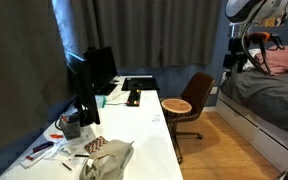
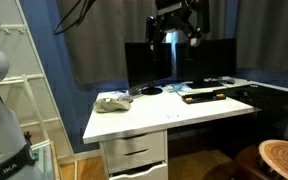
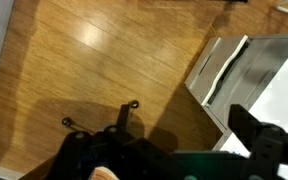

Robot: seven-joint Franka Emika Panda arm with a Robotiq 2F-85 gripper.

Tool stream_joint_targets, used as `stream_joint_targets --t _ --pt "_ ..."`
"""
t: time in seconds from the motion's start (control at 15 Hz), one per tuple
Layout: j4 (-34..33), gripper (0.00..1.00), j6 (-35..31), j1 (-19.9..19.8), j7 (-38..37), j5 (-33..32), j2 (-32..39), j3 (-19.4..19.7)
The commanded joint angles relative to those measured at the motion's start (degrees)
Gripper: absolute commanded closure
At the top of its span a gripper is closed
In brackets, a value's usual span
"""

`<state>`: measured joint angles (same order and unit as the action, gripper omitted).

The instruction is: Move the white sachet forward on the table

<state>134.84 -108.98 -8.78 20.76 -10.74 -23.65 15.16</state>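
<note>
My gripper [image 2: 174, 32] hangs high above the floor, beside the white desk [image 2: 174, 118]. Its fingers are spread and hold nothing. In an exterior view the arm [image 1: 250, 38] stands at the top right, away from the desk [image 1: 144, 128]. The wrist view looks down past the dark fingers [image 3: 169, 145] at the wooden floor and the desk's corner with drawers [image 3: 229, 70]. I cannot pick out the white sachet for certain; it may be a small pale item near the monitor's foot [image 2: 181, 88].
A crumpled beige cloth [image 2: 112, 101] lies at one end of the desk, also shown in an exterior view [image 1: 109, 158]. A dark flat object [image 2: 202, 96] lies on the desk. A brown swivel chair [image 1: 189, 105] stands beside it. A bed [image 1: 269, 95] is nearby.
</note>
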Motion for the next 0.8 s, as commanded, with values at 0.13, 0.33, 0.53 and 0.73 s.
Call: stream_joint_targets --t 0.13,0.33,0.53,0.73 --pt "-0.82 0.00 0.12 1.66 -4.21 -2.20 2.21 -5.47" --pt "-0.26 0.00 0.67 3.91 -7.49 -4.06 4.14 -10.21" --pt "2.05 0.00 -1.17 6.48 -12.39 -6.94 5.82 -14.83" --pt "5.62 0.00 -4.62 9.15 -19.89 -10.59 7.31 -19.47"
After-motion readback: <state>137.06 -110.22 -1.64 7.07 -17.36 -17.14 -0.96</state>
